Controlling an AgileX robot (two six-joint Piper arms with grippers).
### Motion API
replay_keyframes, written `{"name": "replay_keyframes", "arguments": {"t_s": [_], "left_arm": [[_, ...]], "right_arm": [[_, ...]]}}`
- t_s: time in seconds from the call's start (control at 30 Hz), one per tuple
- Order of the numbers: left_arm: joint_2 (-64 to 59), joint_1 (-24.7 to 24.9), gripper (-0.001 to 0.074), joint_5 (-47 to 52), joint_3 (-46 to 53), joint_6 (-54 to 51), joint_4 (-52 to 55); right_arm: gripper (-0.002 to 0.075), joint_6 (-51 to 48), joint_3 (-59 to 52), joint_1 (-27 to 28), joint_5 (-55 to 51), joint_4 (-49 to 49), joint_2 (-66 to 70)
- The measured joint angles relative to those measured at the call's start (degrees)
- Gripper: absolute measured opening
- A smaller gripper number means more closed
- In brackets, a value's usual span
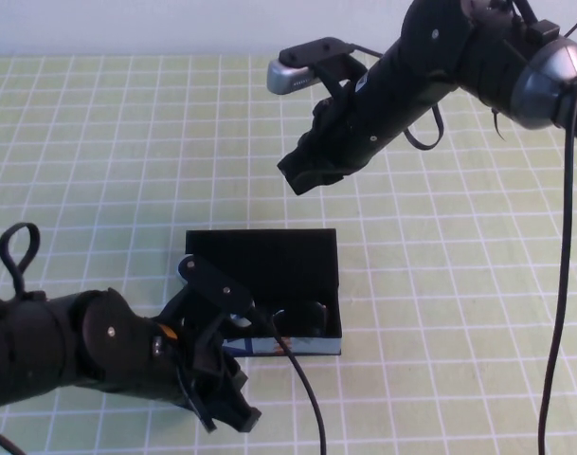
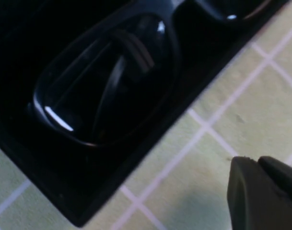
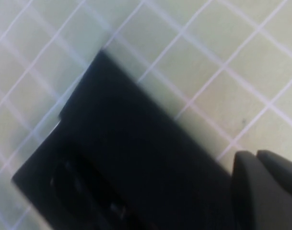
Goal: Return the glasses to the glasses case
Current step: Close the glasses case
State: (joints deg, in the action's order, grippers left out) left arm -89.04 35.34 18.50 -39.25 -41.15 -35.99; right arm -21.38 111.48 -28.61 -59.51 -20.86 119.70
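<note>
The glasses look like glossy black plastic, their dark lenses smooth and catching bright highlights, while the glasses case has a matt black lid and a dull black lining. The desk wears a smooth, matt pale-green cover printed with a white grid, and both the left gripper near the case's front and the right gripper above its far side look like matt black plastic

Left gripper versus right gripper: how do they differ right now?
The left gripper sits low at the near side of the rectangular black glasses case, beside the black thick-framed glasses inside. The right gripper hangs raised beyond the case's far edge. Both are shut and empty.
</note>
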Motion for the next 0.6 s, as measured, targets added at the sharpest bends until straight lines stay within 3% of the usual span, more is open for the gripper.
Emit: {"name": "replay_keyframes", "arguments": {"t_s": [0.6], "left_arm": [[-2.86,0.0,-0.0003,-5.71,0.0,0.4,-4.1]], "right_arm": [[-0.0016,-0.59,0.0,6.85,-0.4,-13.16,10.66]]}}
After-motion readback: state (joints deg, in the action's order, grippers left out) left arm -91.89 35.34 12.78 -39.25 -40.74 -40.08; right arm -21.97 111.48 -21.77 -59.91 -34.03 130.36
